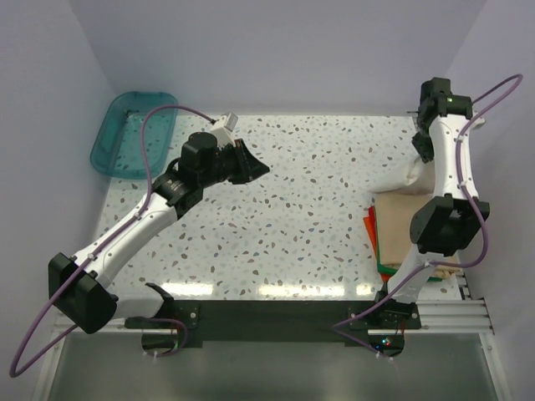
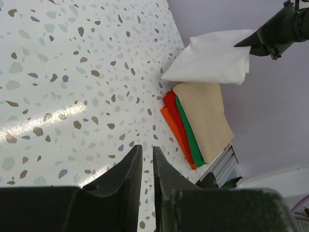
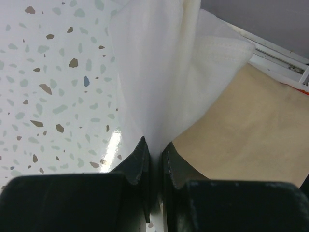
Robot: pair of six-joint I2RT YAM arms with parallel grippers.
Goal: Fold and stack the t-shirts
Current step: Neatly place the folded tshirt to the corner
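My right gripper [image 3: 154,144] [image 1: 423,150] is shut on a fold of the off-white t-shirt [image 3: 159,72], which it holds lifted at the back right. The shirt [image 1: 418,177] hangs down, and its lower edge rests on the far end of a folded stack. A tan t-shirt [image 1: 393,221] [image 3: 251,125] tops that stack, with green [image 2: 188,133] and orange-red [image 2: 174,121] shirts under it. My left gripper [image 2: 147,147] [image 1: 251,167] hovers over the left middle of the table. Its fingers stand a narrow gap apart with nothing between them.
A teal translucent tub [image 1: 134,134] stands at the back left corner of the speckled table [image 1: 292,217]. Lavender walls close in the back and both sides. A metal rail [image 1: 451,313] runs along the near edge by the stack.
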